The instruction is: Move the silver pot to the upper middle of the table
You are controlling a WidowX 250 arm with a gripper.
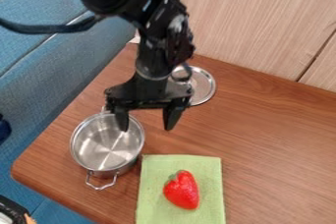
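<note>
We observe the gripper (147, 124) with its fingers spread wide, holding nothing, one finger over the rim of the silver pot (107, 144). The pot stands upright at the table's (275, 154) left side, near the green cloth (154, 174) bearing a red strawberry (181, 191).
</note>
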